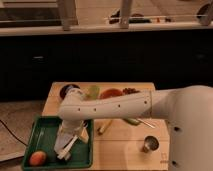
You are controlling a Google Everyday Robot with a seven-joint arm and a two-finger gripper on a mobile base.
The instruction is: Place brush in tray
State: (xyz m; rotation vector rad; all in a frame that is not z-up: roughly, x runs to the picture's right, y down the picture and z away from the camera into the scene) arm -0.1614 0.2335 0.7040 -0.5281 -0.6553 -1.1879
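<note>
The dark green tray [45, 131] sits at the front left, on the pale wooden board. My white arm reaches in from the right, and my gripper [68, 141] hangs low over the middle of the tray. A slim pale cream piece, which looks like the brush [63, 150], slants down from the gripper to the tray floor. I cannot tell whether it is held or lying free. A small orange ball [37, 158] lies in the tray's front left corner.
A yellowish-green stick [104, 126] lies on the wooden board [120, 150] right of the tray. A small metal cup [149, 145] stands at the board's front right. Several bowls and food items [111, 93] line its far edge. A dark counter front rises behind.
</note>
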